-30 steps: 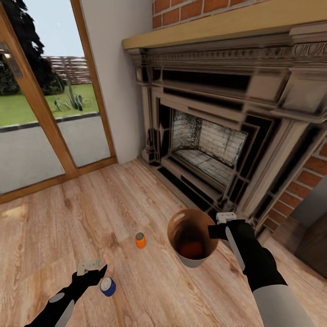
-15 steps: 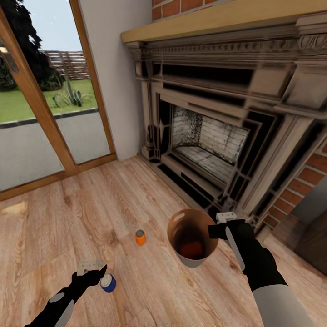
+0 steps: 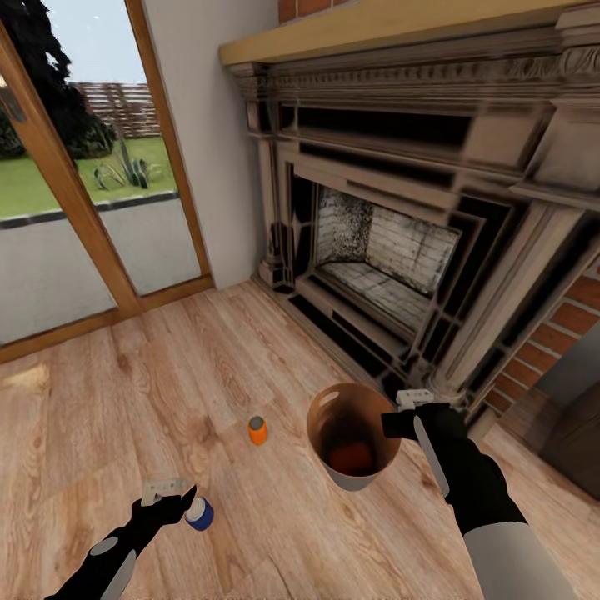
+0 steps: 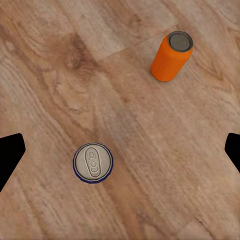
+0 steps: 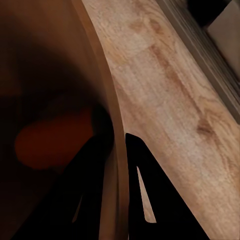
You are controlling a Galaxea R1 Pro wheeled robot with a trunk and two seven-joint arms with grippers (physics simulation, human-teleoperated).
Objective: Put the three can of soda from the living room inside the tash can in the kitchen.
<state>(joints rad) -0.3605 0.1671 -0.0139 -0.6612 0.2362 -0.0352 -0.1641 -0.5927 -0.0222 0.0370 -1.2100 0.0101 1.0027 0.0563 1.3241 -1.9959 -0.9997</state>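
- View has crept forward; cans unmoved on the floor point(image 3: 100, 433).
- Left gripper point(image 3: 177, 492) spread wide above blue can point(image 4: 93, 163).
- Right gripper point(image 5: 116, 145) keeps pinching trash can point(image 3: 354, 479) rim; one orange can point(image 3: 352, 457) inside, another point(image 3: 257, 430) waits.

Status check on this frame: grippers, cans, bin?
Right gripper shut on trash can rim, orange can inside. Left gripper open above blue can. Second orange can upright on floor. Nothing blocking.

No readable text anywhere. The orange can point(image 4: 171, 56) and blue can point(image 4: 93, 163) show no legible labels or brands.
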